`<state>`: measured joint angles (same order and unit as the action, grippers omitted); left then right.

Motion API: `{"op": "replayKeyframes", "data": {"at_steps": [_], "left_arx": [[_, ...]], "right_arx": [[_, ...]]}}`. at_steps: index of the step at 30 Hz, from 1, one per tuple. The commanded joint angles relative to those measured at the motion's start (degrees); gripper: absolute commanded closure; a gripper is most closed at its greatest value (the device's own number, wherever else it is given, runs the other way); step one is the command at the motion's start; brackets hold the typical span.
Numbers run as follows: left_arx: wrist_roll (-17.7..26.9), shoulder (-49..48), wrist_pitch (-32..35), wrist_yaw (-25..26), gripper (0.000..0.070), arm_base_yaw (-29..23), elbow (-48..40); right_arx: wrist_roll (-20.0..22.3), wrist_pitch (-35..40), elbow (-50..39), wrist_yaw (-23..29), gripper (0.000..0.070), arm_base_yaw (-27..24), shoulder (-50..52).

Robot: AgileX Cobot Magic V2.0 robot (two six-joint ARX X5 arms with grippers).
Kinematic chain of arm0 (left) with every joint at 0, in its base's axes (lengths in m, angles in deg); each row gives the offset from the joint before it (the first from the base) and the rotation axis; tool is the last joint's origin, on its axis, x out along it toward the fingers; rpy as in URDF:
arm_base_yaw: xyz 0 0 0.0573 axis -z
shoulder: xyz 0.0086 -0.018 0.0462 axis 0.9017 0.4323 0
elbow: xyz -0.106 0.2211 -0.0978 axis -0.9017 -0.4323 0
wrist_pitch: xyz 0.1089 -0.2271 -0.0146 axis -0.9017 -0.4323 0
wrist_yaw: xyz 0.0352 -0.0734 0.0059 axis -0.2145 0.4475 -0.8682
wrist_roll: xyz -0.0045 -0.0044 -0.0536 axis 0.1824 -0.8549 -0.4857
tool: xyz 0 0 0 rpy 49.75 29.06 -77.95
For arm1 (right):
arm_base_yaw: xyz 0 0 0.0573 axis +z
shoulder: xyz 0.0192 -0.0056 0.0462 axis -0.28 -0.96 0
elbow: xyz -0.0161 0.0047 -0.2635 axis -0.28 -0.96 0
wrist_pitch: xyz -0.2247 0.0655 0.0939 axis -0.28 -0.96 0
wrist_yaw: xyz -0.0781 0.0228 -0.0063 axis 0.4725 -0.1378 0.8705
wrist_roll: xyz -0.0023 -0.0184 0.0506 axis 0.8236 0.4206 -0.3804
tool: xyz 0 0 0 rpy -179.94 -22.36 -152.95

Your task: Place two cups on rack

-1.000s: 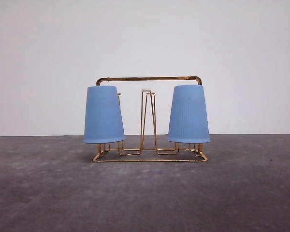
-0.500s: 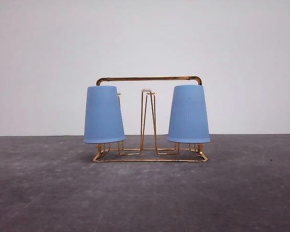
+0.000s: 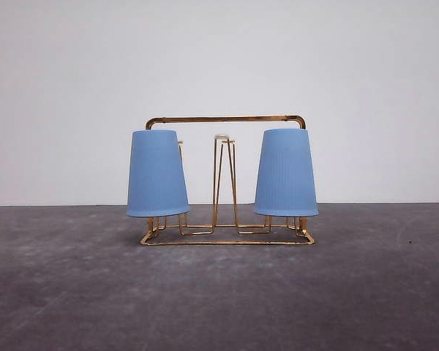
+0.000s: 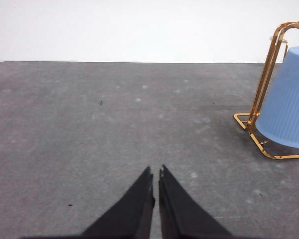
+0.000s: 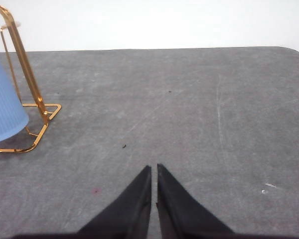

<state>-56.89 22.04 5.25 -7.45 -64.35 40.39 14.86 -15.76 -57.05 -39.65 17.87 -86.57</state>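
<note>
Left gripper (image 4: pixel 155 172) hovers low over the grey table (image 3: pixel 219 292), fingers pinched together on nothing, well clear of the rack (image 3: pixel 227 179); right gripper (image 5: pixel 154 169) likewise, closed and empty. Both cups sit upside down on the rack's prongs: left cup (image 3: pixel 157 173), right cup (image 3: pixel 285 172). Wrist views crop each cup at the frame edge.

2 cups — left cup (image 3: pixel 157 174), right cup (image 3: pixel 286 173) — both light blue. 1 gold wire rack (image 3: pixel 225 120). 2 grippers — left gripper (image 4: pixel 156 173), right gripper (image 5: pixel 154 170). 1 grey table (image 3: pixel 219 300).
</note>
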Motion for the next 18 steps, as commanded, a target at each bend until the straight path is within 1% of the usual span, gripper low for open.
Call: {"op": "replayKeyframes", "data": {"at_steps": [1, 18], "left_arx": [[0.7, 0.0, 0.7, -0.1, 0.07, 0.0, -0.9], [0.7, 0.0, 0.7, -0.1, 0.07, 0.0, -0.9]], "right_arx": [[-0.6, 0.6, -0.3, 0.1, 0.0683, 0.1, 0.0], [-0.6, 0.6, -0.3, 0.1, 0.0683, 0.1, 0.0]]}}
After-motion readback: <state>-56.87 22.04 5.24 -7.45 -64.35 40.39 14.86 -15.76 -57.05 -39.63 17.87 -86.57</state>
